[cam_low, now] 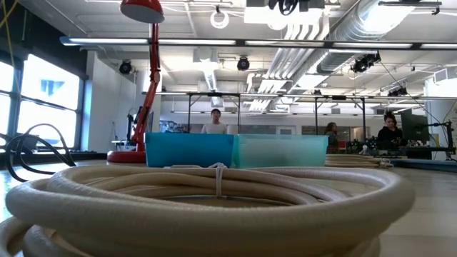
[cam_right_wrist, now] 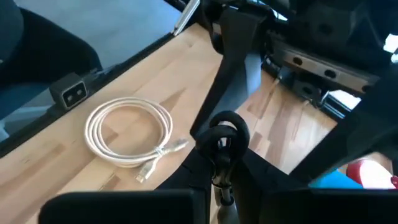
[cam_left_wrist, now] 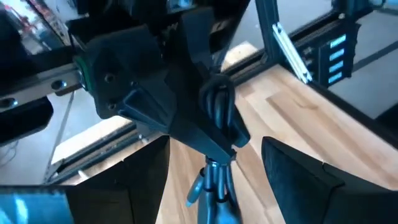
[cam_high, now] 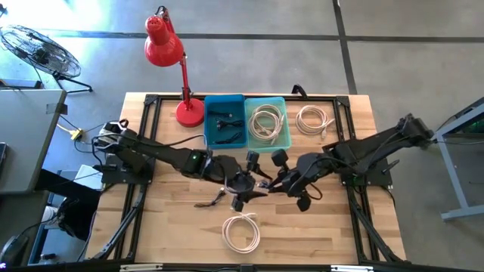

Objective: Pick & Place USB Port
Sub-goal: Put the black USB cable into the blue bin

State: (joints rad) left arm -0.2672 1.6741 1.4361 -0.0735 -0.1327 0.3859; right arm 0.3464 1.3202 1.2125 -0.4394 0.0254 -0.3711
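1. High view: a dark cable [cam_high: 261,183] stretches across the desk [cam_high: 174,227] centre between both pincers. Left pincer [cam_high: 243,187] is open near one end, right pincer [cam_high: 283,183] is clenched on the other. Three white cable coils and two blue bins show.
2. Low view: one coil [cam_low: 214,203] fills the foreground.
3. Wrist views: a looped black cable [cam_right_wrist: 222,134] with a metal plug [cam_left_wrist: 214,186].

My high view looks straight down on the table [cam_high: 174,227]. My low view sits against the near cable coil [cam_low: 214,200], facing the bins [cam_low: 235,150]. Both share those.
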